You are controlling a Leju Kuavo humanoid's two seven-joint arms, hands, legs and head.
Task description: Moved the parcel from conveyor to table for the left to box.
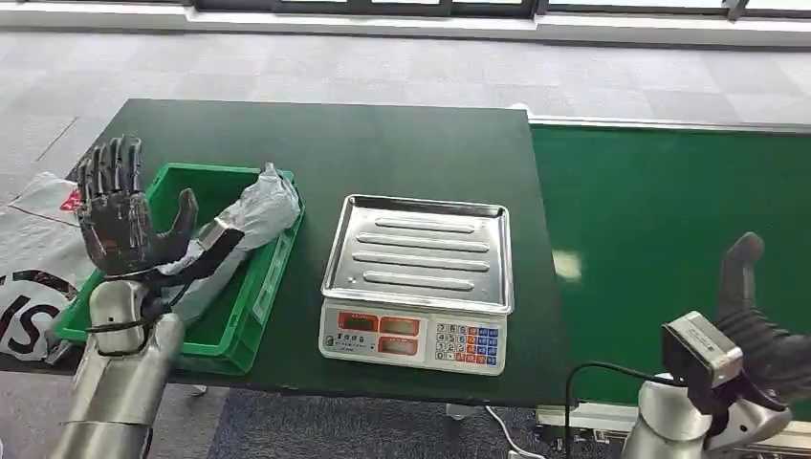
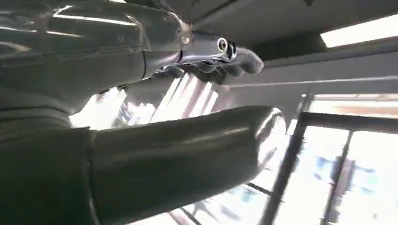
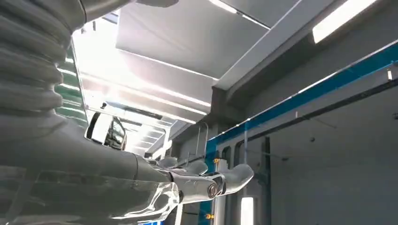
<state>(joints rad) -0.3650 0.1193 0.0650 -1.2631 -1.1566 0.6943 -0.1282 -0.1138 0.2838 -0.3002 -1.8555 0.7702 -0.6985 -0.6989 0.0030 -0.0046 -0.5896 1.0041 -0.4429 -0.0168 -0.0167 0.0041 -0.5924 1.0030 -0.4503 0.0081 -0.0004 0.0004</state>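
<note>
Left hand: the left hand (image 1: 122, 218) is raised over the near left corner of the table, at about 9 o'clock from the scale, back of the hand toward the camera, fingers spread and pointing upward, thumb out to the side; it holds nothing. In the left wrist view the thumb (image 2: 187, 150) and fingers (image 2: 220, 56) stand apart with only ceiling and windows behind them.
Right hand: the right hand (image 1: 760, 325) is low at the right edge of the head view, at about 4 o'clock from the scale, over the near part of the conveyor; its thumb points up, and nothing shows in it. In the right wrist view its fingers (image 3: 211, 180) reach out straight, apart from the thumb, against the ceiling.
Parcel: the grey plastic-wrapped parcel (image 1: 251, 222) lies in the green bin, slanted, its upper end leaning on the bin's far right corner.
Bin: the green bin (image 1: 258, 306) sits on the left part of the table, at 9 o'clock from the scale.
Scale: the scale (image 1: 417, 282), with a steel tray and a keypad, stands mid-table, near the front edge.
Table: the dark green table (image 1: 383, 143) meets the conveyor at its right edge.
Conveyor: the green conveyor (image 1: 669, 210) lies at 3 o'clock from the scale.
Bags: white printed bags (image 1: 33, 258) lie at the table's left edge, beside the bin.
</note>
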